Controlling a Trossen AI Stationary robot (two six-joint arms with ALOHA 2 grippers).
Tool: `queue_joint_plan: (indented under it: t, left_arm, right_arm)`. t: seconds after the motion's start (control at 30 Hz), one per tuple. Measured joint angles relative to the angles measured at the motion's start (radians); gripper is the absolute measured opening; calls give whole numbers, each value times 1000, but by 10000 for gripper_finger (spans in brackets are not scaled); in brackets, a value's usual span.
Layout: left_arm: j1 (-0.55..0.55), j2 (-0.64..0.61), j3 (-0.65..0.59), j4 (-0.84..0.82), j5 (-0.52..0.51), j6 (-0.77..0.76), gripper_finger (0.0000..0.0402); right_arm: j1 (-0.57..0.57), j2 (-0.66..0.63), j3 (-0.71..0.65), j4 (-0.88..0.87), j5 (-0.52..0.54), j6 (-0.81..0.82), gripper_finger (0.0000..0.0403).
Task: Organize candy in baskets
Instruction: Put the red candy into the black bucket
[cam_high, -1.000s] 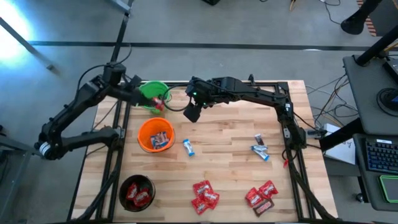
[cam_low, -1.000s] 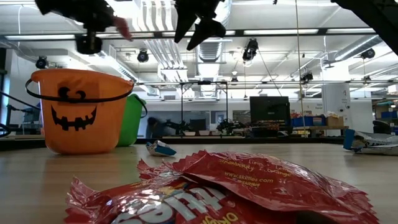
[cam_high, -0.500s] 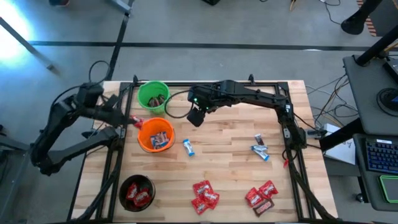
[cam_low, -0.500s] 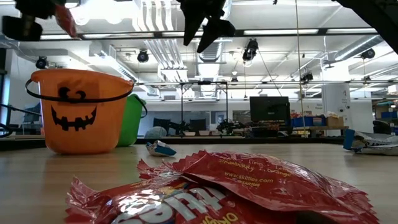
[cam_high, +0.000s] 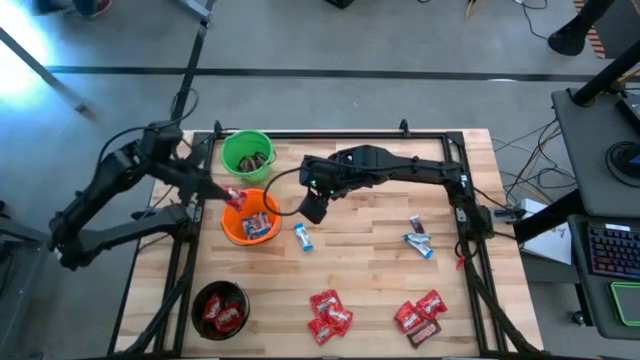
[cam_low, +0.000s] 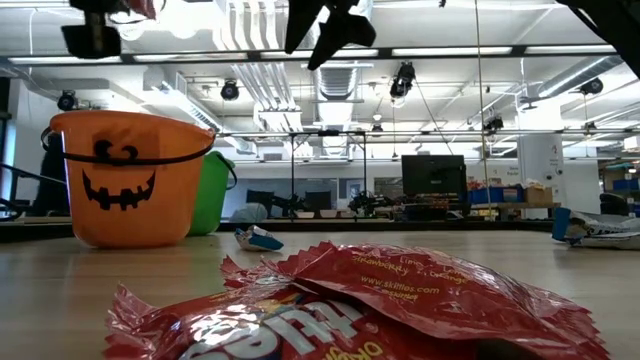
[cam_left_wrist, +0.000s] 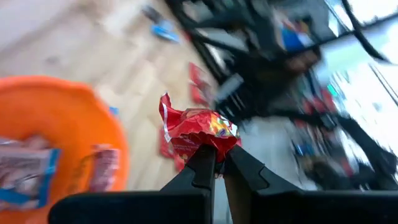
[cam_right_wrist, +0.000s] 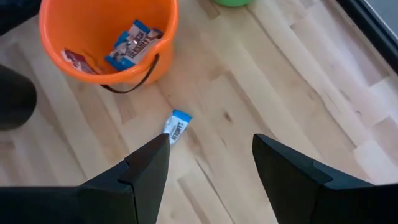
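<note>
My left gripper (cam_high: 228, 194) is shut on a red candy (cam_left_wrist: 199, 129) and hangs over the far left rim of the orange basket (cam_high: 250, 218). That basket holds blue-and-white and red candy. The green basket (cam_high: 246, 155) stands behind it, and the black basket (cam_high: 220, 308) stands at the near left with red candy inside. My right gripper (cam_right_wrist: 211, 168) is open in the air above a blue-and-white candy (cam_right_wrist: 175, 126) that lies flat on the table just right of the orange basket. My left gripper pinches the red candy's crumpled wrapper at its lower end (cam_left_wrist: 210, 144) between the two fingertips. The rest of the wrapper sticks out past the tips. The candy is lifted clear, above the orange basket's rim (cam_left_wrist: 121, 155).
More blue-and-white candy (cam_high: 418, 240) lies at the right of the table. Red candy lies in heaps at the near middle (cam_high: 328, 315) and near right (cam_high: 420, 315), the latter with a dark brown one. A black frame borders the wooden table (cam_high: 380, 270).
My left gripper, still shut on the red candy, has swung from over the green basket toward the table's left and near edges and now hangs at the orange basket's rim. My right gripper, still open, has drifted toward the near edge, over the blue-and-white candy.
</note>
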Motion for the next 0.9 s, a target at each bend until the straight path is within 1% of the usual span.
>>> queue_joint_plan:
  t: [0.13,0.2,0.23,0.43,0.57,0.8,0.9]
  left_arm:
    - [-8,40,0,32,156,125,0]
    - [-15,65,0,67,203,161,0]
    - [-20,77,0,84,211,174,0]
    - [-77,155,0,161,213,229,0]
    - [-136,201,0,230,212,232,0]
    - [-273,286,0,396,210,163,0]
    - [-340,307,0,414,155,140,0]
  right_arm:
    - [-2,0,0,-1,-1,20,224]
    - [-2,0,0,-1,1,29,224]
    - [-4,0,0,-1,1,29,224]
    - [-11,0,0,-1,2,29,224]
    - [-16,0,0,-3,2,29,224]
    - [-19,0,0,-16,2,17,224]
    - [-21,0,0,-62,2,14,224]
